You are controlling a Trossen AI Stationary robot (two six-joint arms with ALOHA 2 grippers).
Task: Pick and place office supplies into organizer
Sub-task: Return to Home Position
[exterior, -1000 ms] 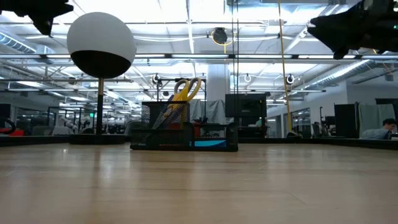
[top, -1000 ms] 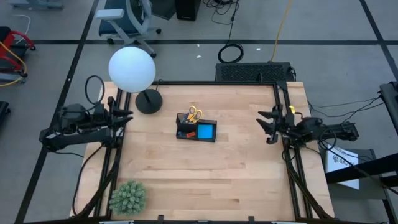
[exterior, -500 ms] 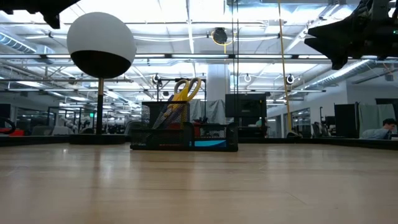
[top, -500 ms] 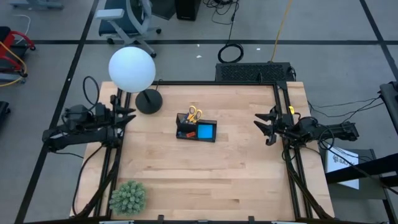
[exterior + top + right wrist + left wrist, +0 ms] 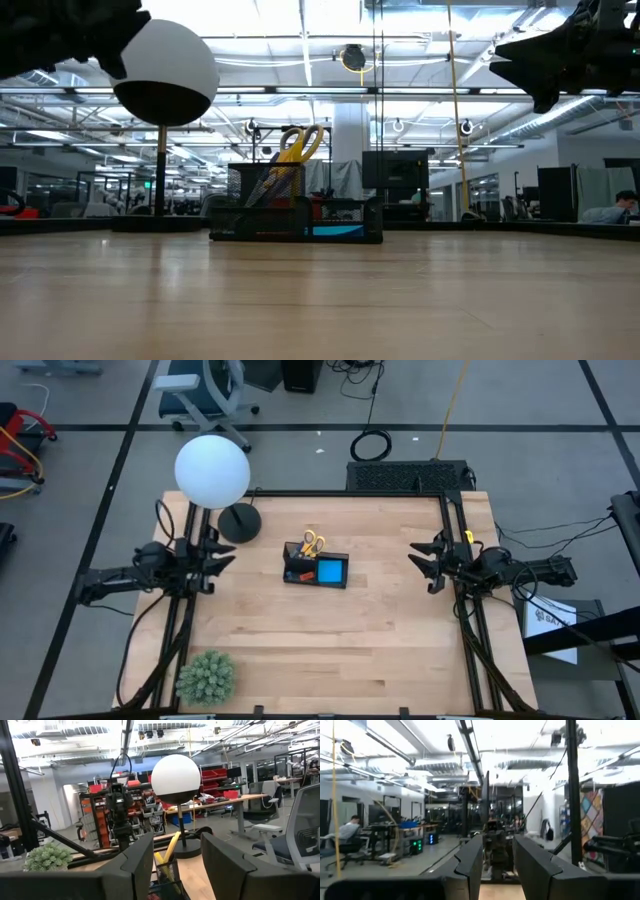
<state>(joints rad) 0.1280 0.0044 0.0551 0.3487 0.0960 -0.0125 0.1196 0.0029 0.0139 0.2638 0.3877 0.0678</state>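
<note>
- Sitting near the middle of the light wooden worktop (image 5: 330, 650), the small black rectangular desk organizer (image 5: 316, 567) is lying with its long axis along the line between the two arms.
- The yellow-handled scissors (image 5: 312, 542) are standing handles-up in its taller section, on the left arm's side.
- The blue square note pad (image 5: 330, 571) is lying flat in the lower tray section, on the right arm's side.
- No loose supply is showing on the bare wood, so the sorting is judged complete, with only the retreat to rest outstanding.
- The left hand (image 5: 225, 555) is hovering over the worktop's left edge, fingers parted and holding nothing, and pointing towards the organizer.
- The right hand (image 5: 424, 563) is hovering over the right edge, fingers partly open and holding nothing, and facing the organizer from the opposite side.
- The organizer is lying between the two hands and well apart from both; the left looks marginally nearer, though the difference is slight.
- The round black lamp base (image 5: 239, 522) and its white globe (image 5: 212, 470) are standing near the left hand, so that arm's retreat is calling for care.
- The green spiky plant (image 5: 206, 676) is sitting at the near left corner, apart from both arms.
</note>
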